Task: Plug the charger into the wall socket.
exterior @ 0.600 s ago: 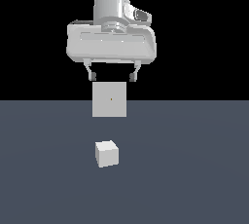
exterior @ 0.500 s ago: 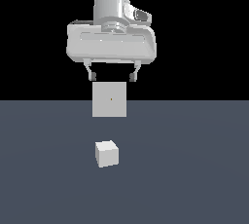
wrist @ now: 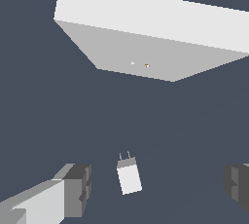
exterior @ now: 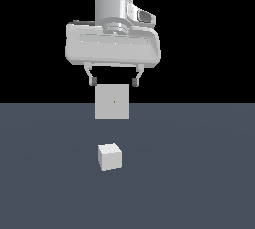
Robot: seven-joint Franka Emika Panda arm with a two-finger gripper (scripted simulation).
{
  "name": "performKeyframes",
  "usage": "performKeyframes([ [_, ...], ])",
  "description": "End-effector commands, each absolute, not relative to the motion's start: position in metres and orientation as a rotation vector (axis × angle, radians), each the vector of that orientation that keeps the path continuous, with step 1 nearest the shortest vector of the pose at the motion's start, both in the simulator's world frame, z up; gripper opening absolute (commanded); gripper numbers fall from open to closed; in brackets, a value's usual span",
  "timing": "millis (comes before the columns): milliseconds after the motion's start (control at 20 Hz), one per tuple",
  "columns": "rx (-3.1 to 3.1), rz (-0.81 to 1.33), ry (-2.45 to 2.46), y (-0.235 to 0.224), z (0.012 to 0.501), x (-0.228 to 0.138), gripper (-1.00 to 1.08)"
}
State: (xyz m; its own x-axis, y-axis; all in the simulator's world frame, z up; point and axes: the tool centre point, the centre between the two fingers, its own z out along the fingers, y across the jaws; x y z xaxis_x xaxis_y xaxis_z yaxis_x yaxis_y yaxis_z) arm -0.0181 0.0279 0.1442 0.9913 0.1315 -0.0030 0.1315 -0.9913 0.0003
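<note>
My end effector [exterior: 113,80] hangs high above the counter [exterior: 199,173], fingers spread wide and holding nothing — there's plenty of open air between the two dark fingertips [exterior: 91,80]. In the wrist view both fingers [wrist: 73,189] show at the edges of the picture, far apart, with the charger [wrist: 129,178] lying in the gap between them but well below, not touched by either one.

The charger [exterior: 109,157] is a small off-white cube sitting on the dark counter, nearer the exterior camera than the wall socket [exterior: 112,101] and slightly to the exterior view's left of the socket's centre. From the wrist I can see two thin prongs sticking out of one end of it, pointing roughly toward the socket, the body a little skewed.

The wall socket stands upright on the counter as a flat pale square panel — a tiny dark dot marks the middle of its face. In the wrist view the wall socket [wrist: 146,47] reads as a thick slab, its face towards the charger, with clear counter between the two.
</note>
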Motion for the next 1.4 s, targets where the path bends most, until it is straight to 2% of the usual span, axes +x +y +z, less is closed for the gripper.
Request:
performKeyframes([
  [0, 3.134, 0.012, 0.230, 0.028, 0.140, -0.024, 1.00],
  [800, 3.121, 0.197, 0.471, 0.031, 0.088, -0.076, 1.00],
  [1350, 3.110, 0.269, 0.565, 0.030, 0.065, -0.093, 1.00],
])
